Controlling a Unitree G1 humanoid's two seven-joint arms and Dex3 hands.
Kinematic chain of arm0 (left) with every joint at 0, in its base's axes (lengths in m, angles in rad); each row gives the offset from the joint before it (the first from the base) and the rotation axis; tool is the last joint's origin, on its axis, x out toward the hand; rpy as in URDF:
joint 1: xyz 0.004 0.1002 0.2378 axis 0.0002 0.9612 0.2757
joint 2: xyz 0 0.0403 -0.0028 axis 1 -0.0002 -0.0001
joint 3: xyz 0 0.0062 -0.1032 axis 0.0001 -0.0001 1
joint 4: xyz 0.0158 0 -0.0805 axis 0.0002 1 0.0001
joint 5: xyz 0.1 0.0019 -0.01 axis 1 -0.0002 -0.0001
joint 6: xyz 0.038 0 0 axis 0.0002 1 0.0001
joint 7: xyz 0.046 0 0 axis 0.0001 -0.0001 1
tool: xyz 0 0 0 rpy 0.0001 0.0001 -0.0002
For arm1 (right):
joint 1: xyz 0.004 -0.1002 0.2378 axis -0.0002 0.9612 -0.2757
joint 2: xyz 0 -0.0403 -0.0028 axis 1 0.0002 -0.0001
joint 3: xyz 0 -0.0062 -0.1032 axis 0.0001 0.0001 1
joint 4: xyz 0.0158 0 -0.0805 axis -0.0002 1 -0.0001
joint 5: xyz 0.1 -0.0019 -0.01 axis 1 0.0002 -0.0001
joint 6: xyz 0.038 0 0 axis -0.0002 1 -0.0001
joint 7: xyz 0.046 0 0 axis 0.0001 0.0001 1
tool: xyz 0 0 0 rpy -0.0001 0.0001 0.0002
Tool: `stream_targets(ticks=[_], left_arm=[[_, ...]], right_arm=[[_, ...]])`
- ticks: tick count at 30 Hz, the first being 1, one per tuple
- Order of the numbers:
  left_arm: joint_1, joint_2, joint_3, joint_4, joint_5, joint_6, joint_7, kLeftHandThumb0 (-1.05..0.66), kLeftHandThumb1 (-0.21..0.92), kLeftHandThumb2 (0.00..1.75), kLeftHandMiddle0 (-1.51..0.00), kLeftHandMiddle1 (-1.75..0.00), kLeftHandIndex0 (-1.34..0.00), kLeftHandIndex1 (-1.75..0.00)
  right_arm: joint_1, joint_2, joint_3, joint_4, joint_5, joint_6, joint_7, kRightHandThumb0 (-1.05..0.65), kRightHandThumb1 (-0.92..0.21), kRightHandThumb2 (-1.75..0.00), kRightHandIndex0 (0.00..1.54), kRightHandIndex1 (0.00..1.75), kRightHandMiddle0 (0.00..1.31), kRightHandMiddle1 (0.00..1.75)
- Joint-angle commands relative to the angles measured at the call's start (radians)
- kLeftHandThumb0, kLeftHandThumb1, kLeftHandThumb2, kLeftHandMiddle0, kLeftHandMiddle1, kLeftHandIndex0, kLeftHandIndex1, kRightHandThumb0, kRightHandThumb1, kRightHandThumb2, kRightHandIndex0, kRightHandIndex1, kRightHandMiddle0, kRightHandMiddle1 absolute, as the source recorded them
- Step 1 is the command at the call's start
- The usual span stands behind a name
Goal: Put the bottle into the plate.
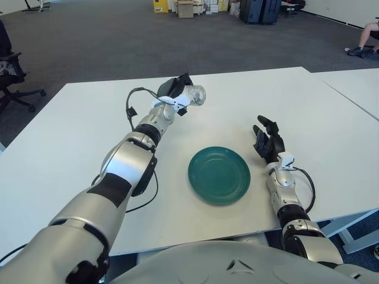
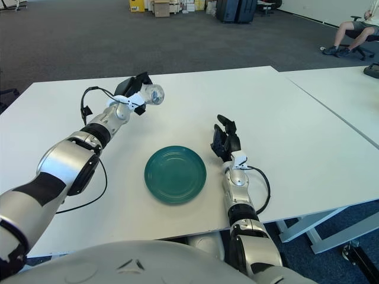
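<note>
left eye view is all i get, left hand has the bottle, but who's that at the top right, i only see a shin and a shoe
Observer: Yes, the left hand grips the bottle on its side, beyond the plate and to its left. The right hand is idle and open, right of the plate. The right eye view shows a seated person, both legs, on a chair.
Operator: anything on the neighbouring table
Observer: In the right eye view a dark object shows at the far edge of the second table, cut off by the picture's edge. I cannot tell what it is.
</note>
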Motion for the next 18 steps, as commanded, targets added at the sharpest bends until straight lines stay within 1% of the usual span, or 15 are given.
stream_targets(ticks=[1,4,9,15,18], left_arm=[[-0.053,0.017,-0.001,-0.027,-0.001,-0.071,0.034,0.48,0.26,1.38,-0.65,-1.75,-0.83,-1.75],[-0.052,0.02,-0.033,-0.045,0.032,-0.137,0.071,0.48,0.26,1.38,-0.65,-1.75,-0.83,-1.75],[-0.052,0.028,-0.075,-0.065,0.072,-0.214,0.114,0.49,0.25,1.39,-0.65,-1.75,-0.84,-1.75],[-0.051,0.029,-0.084,-0.075,0.076,-0.268,0.113,0.49,0.25,1.4,-0.66,-1.75,-0.86,-1.75],[-0.04,0.03,-0.095,-0.093,0.084,-0.326,0.117,0.49,0.24,1.4,-0.66,-1.75,-0.86,-1.75]], right_arm=[[0.048,0.018,-0.009,0.074,0.011,-0.006,0.002,-0.63,-0.92,-0.76,0.39,0.02,0.0,0.77],[0.037,0.016,-0.009,0.086,0.006,-0.005,-0.004,-0.64,-0.92,-0.75,0.4,0.02,0.0,0.79],[0.021,0.016,-0.015,0.105,0.009,-0.005,-0.009,-0.65,-0.92,-0.73,0.41,0.02,0.0,0.82],[0.005,0.019,-0.019,0.122,0.009,-0.002,-0.014,-0.64,-0.92,-0.71,0.41,0.02,0.0,0.83],[0.0,0.022,-0.019,0.126,0.005,-0.004,-0.025,-0.64,-0.92,-0.72,0.41,0.02,0.0,0.82]])
